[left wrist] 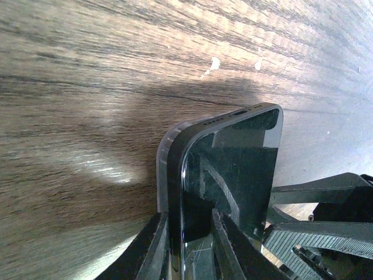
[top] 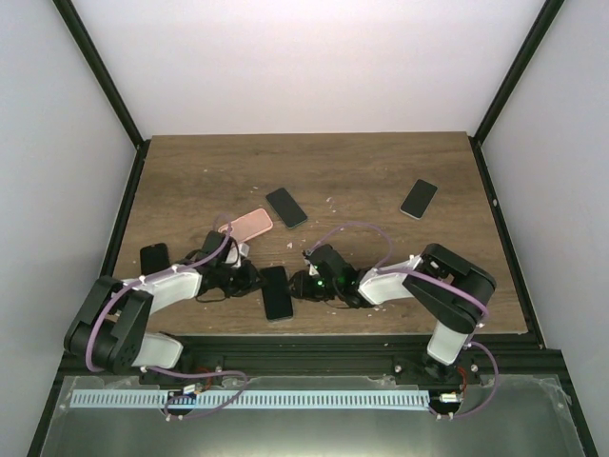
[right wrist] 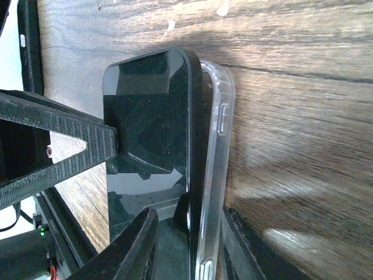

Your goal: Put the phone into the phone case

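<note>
Your phone (top: pixel 277 292) lies dark glass up on the bench (top: pixel 362 171), near the front edge and between the two arms. Its long axis runs near to far, with the far end leaning slightly left. The clear case (right wrist: pixel 217 151) runs along one long edge, its rim showing beside the glass. Your left hand (top: pixel 257 282) is narrow, pinching phone and case from the left. Your right hand (top: pixel 297 284) pinches them from the right.
</note>
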Tool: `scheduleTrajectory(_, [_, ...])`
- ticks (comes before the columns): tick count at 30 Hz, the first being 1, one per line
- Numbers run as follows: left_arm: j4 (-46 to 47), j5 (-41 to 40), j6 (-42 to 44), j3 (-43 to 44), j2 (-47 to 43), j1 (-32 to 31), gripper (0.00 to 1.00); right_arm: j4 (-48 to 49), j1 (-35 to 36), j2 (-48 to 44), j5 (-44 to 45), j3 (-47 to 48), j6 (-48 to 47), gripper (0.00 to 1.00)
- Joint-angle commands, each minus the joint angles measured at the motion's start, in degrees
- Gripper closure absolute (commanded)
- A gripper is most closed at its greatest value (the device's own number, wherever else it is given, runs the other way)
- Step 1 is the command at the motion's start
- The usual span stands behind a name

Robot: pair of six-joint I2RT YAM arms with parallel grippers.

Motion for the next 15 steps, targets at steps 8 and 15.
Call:
scheduleTrajectory(8, [5.3,3.5,-1.6,-0.5,0.0,-5.2,0.79,6.4,-1.3,-0.1,-1.0,-1.7,-1.8,0.71])
scheduleTrajectory(15, [2.8,4.6,-0.6,1.2,-2.3,-5.3,0.63,5.0,-2.0,-3.4,-0.8,-3.1,-2.9,0.64])
